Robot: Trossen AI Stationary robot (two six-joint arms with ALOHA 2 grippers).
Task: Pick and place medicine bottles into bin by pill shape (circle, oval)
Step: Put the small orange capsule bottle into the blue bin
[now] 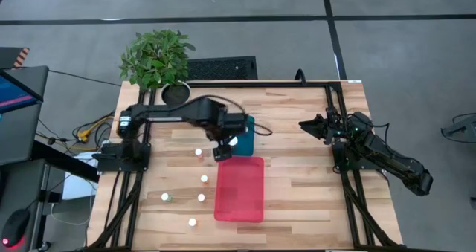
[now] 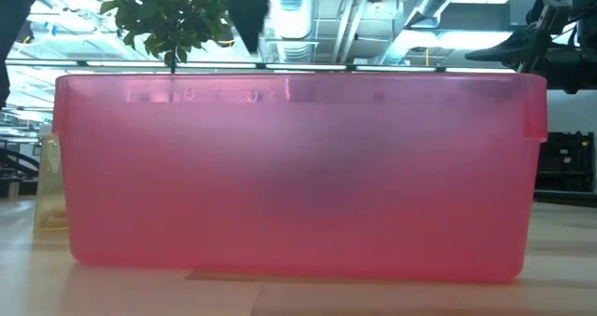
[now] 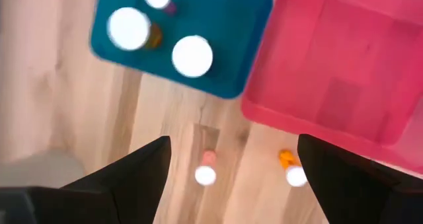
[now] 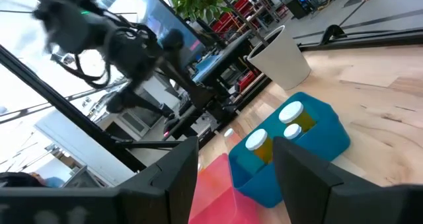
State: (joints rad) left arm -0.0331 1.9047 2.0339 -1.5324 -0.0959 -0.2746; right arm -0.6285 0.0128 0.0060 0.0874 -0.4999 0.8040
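The wooden bench [image 1: 297, 133] stands on a grey floor, with a green plant [image 1: 156, 57] at its far edge. Taking the red bin [image 1: 239, 189] as landmark: it looks empty, while the blue bin [image 3: 218, 45] touching its far end already holds three medicine bottles [image 3: 192, 55]. About five bottles [image 1: 201, 198] lie loose on the bench at its left, so I judge the task not yet half done. The left gripper [image 3: 231, 161] hangs over the red bin's far left corner, wide open and empty, with two loose bottles just under it. The right gripper [image 4: 234, 164] waits well to the right, open, holding nothing.
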